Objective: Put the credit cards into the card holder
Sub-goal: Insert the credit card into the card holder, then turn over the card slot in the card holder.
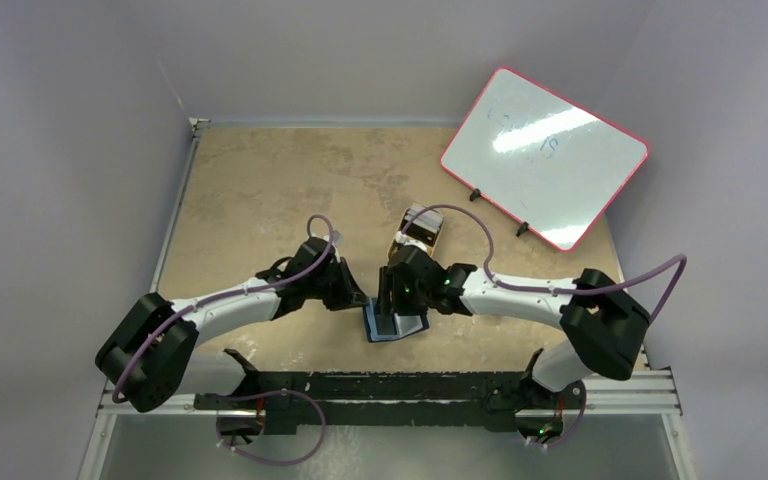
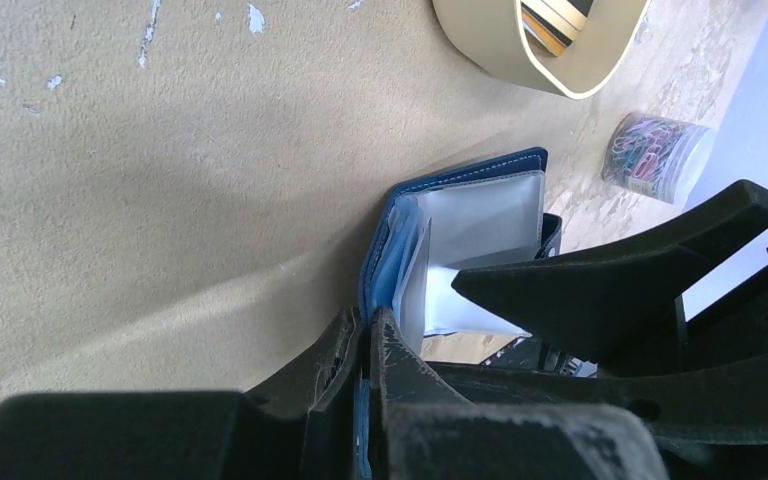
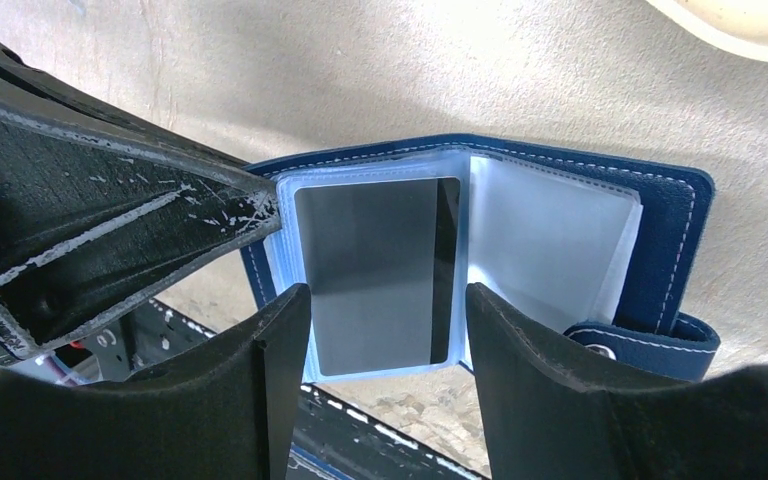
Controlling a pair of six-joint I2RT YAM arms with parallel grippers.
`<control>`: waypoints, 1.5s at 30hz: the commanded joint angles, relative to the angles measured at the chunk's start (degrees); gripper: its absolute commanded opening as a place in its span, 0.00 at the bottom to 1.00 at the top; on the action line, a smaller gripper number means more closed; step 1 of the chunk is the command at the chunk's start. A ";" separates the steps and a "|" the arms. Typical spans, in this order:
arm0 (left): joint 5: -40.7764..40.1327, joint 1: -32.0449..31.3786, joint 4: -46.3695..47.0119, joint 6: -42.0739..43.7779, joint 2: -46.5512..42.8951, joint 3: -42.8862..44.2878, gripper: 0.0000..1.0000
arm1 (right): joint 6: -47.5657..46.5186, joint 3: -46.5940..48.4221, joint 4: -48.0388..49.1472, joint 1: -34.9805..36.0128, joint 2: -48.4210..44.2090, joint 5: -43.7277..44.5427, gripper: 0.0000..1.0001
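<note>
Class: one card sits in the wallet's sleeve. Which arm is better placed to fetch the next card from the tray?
Probably right: the right gripper is open, with the tray just beyond; the left gripper is clamped on the wallet cover, holding it open.

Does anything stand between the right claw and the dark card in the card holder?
Nothing visible does. The dark card lies directly between the right claw's fingers, in the open card holder; the left claw grips only the cover's edge, off to the side.
</note>
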 commanded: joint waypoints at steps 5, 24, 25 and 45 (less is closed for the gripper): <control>-0.02 -0.24 0.49 -1.05 -1.93 1.38 0.00 | -1.26 2.59 0.01 0.97 -1.85 1.31 0.59; -0.15 -0.24 0.35 -0.85 -1.81 1.60 0.00 | -1.15 6.77 -5.22 3.69 1.88 6.26 0.49; -0.13 -0.27 0.35 -0.83 -1.74 1.56 0.00 | -1.13 6.82 -5.49 3.69 1.87 6.46 0.48; -0.20 -0.28 0.20 -0.91 -2.17 1.52 0.00 | -1.10 6.04 -2.97 4.22 3.37 5.03 0.51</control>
